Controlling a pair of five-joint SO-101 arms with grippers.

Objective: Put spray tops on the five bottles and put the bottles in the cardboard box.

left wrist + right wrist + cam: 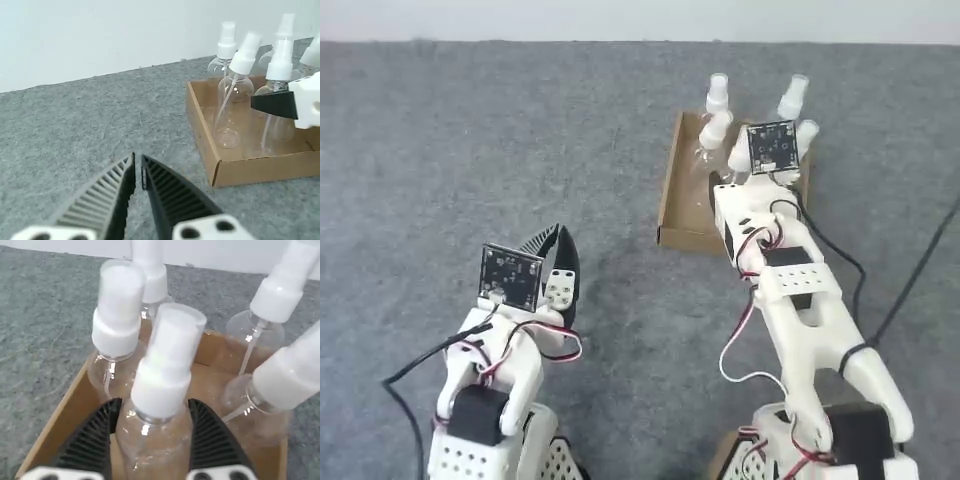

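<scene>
Five clear rounded bottles (150, 440) with white spray tops (167, 365) crowd a cardboard box (670, 180).

**Your right arm over the cardboard box, your left arm well off to the side**

You had the right arm (790, 290) stretched across the grey table (470, 130), its wrist above the open cardboard box (672, 190). Clear bottles (712, 150) with white spray tops (718, 92) stood clustered around the arm's end, four tops plain to count. Your left arm (500, 350) sat near the front edge, well apart from the box, its dark left gripper (560, 240) pointing toward the far side of the table.
</scene>
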